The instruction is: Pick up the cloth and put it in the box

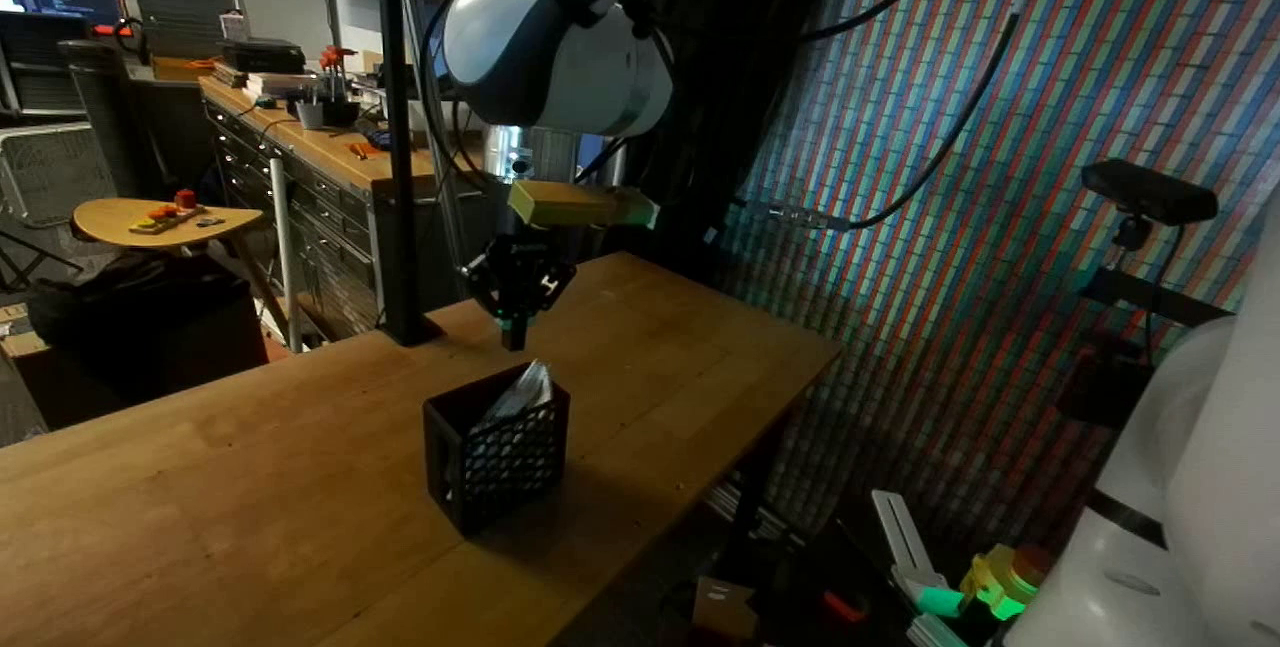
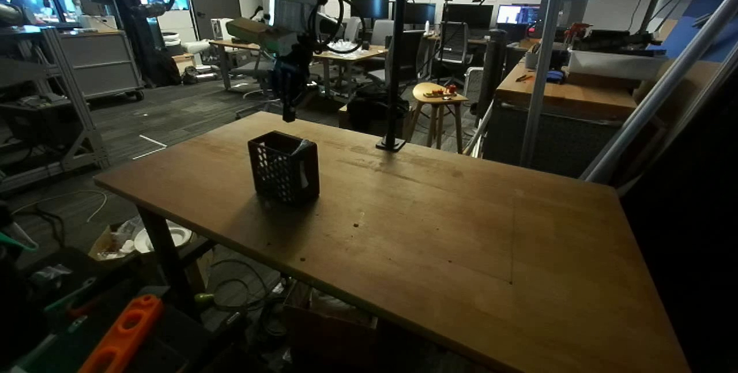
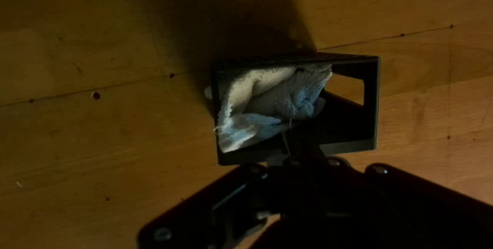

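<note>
In an exterior view. Box [image 1: 467,482]: black, crate-like, lattice-sided, upright on a wooden table [image 1: 200,517]. Cloth [image 1: 530,389]: pale, inside the box, one peak standing above the rim. Gripper [image 1: 513,335]: black, pointing down, above the box and apart from it; clenched, the fingertips meeting in one narrow tip. Robot arm [image 1: 560,57]: white and dark, reaching in from the top edge. Oblong block [image 1: 560,205]: yellow-green, at the wrist. Post [image 1: 398,147]: black, upright, footed near the table's edge. Camera [image 1: 1150,192]: dark, mounted before a wall of coloured brick pattern [image 1: 930,327].

In an exterior view. Box: upright, a sliver of cloth at its rim, a pale patch showing on the end wall. Gripper: over the box, a gap between. Stool [image 2: 424,90]: wooden, small coloured items on top. Monitor [image 2: 369,8]: dark, in the background. Orange tool [image 2: 130,327]: perforated, lower left corner.

Wrist view. Box: seen from above, a cut-out in its right-hand wall showing table beyond. Cloth: crumpled, whitish with bluish folds, lying against the left-hand wall. Gripper: entering from the bottom edge, fingertips together, overlapping the near rim in the picture. Shadow [image 3: 231,18]: broad, across the table beside the box.
</note>
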### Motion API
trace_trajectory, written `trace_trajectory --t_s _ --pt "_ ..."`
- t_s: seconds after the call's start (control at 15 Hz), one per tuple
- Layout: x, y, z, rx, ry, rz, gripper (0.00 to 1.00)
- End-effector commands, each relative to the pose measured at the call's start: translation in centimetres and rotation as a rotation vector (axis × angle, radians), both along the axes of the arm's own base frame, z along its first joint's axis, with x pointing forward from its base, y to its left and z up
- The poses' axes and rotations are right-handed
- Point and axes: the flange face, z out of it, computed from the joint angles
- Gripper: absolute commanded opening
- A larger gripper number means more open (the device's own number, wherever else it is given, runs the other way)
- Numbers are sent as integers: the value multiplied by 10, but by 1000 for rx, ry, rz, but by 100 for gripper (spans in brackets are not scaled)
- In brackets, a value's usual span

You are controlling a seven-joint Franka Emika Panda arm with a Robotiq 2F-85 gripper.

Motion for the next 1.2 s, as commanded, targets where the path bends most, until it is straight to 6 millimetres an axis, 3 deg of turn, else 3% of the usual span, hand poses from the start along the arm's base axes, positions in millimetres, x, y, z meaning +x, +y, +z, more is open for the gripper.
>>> trace_trajectory --t_s 0.0,0.53,0.73,0.8,1.13 --pt "4 -12 11 -29 -32 103 9" --pt "18 -47 3 -46 -61 288 11" --pt "18 -47 -6 -30 -54 325 18" --pt "18 -45 -10 -25 -49 335 37" --pt "17 -38 -27 -6 -37 357 51"
